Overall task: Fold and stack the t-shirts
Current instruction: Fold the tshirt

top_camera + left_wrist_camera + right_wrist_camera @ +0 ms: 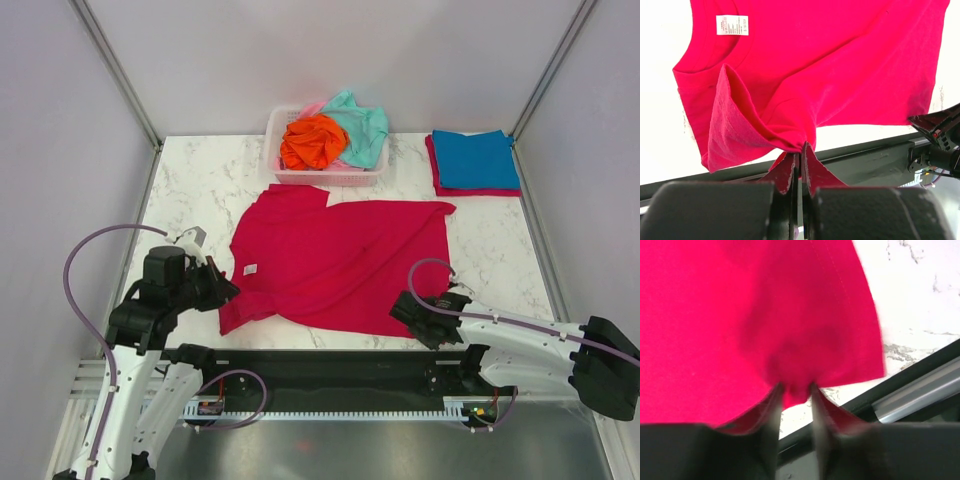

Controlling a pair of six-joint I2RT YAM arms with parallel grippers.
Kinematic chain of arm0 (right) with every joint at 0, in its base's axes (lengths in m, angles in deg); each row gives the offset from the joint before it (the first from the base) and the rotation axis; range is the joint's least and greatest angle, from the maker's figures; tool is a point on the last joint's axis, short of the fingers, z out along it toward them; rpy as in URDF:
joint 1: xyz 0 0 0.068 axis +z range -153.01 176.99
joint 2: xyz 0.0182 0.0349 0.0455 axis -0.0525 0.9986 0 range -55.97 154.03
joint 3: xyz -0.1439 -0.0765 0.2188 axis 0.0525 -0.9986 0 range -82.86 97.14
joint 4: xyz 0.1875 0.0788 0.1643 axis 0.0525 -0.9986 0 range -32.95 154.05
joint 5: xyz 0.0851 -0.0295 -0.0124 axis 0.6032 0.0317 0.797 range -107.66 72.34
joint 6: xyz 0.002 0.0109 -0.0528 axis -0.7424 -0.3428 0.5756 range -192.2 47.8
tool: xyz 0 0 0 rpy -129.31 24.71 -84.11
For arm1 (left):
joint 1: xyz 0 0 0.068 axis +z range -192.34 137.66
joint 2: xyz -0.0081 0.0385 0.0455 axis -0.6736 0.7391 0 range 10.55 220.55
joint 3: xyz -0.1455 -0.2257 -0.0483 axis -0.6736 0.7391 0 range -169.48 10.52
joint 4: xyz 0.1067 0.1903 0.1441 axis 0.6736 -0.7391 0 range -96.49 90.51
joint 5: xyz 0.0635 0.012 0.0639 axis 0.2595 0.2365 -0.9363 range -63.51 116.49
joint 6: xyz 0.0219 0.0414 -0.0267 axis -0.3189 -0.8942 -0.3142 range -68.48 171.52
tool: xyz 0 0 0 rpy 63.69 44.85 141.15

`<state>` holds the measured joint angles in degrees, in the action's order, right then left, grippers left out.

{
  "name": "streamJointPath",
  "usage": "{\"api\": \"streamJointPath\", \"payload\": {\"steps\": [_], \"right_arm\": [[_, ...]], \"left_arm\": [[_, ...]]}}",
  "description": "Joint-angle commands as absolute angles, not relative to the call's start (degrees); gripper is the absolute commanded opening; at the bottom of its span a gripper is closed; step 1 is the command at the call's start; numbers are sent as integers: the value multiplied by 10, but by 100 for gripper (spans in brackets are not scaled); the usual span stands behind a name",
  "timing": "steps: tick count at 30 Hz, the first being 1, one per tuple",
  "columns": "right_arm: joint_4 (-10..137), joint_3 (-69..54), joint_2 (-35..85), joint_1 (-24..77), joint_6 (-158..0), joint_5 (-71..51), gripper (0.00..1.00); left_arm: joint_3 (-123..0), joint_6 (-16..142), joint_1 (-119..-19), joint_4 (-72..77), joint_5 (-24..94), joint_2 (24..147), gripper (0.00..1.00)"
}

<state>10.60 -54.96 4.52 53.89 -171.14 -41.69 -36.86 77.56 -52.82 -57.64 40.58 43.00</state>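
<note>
The crimson t-shirt is spread flat, its near edge lying just ahead of both sets of jaws and the rest of it stretching away from them. Its near-left corner is pinched in the left gripper, whose jaws are pressed tight together on the cloth; a fold of fabric is drawn up into them, and the white label at the collar is seen beyond and to the left of the jaws. At the near-right hem, a tuck of cloth is caught between the jaws of the right gripper, which are set narrow. Whether that tuck is clamped firmly cannot be told, since the wrist view is blurred.

The step in hand is judged to be the taking of both near corners for the first fold. The next move calls for the right grip to be made sure, then for both corners to be lifted together and carried away from the arms, level, so that the near half is laid over the far half without a twist.

Well beyond the right jaws, a folded blue t-shirt is stacked on the table. Far ahead, between the two grippers, orange and mint-teal shirts are heaped in the basket.
</note>
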Motion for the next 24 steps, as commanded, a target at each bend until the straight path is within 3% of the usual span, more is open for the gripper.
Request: {"api": "streamJointPath", "payload": {"steps": [1, 3, 9, 19, 24], "right_arm": [[121, -569, 56, 543, -1742, -419, 28], [118, -566, 55, 553, -1746, -432, 1], [72, -517, 6, 559, -1739, -488, 0], [-172, -369, -160, 558, -1736, -641, 0], [-179, -347, -240, 558, -1694, -653, 0]], "left_arm": [[-368, 749, -530, -553, 422, 423, 3], [-368, 749, -530, -553, 420, 425, 3], [-370, 750, -530, -556, 411, 432, 2], [-385, 755, -530, -575, 421, 449, 2], [-404, 746, -530, -585, 462, 468, 2]]}}
